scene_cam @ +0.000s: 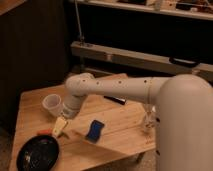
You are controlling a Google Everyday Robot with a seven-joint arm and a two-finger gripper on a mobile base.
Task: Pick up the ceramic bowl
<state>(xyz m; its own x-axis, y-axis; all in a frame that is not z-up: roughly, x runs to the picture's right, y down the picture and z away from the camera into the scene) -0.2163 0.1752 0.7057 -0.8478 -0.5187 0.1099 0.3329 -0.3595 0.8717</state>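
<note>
- Zero lift yet; the ceramic bowl (37,153) sits on the table's (125,127) front-left corner
- my gripper (60,126) hangs just beside its far rim; whether its fingers are apart or together I cannot tell; grasp and lift are left

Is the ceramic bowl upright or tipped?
Upright: the ceramic bowl sits flat on the table, opening up. The hand hangs by its far rim.

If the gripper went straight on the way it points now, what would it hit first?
Probably the wooden table, right beside the upper right rim of the black bowl. The gripper hangs low there, pointing down and slightly left. It might clip the rim instead; depth is unclear.
</note>
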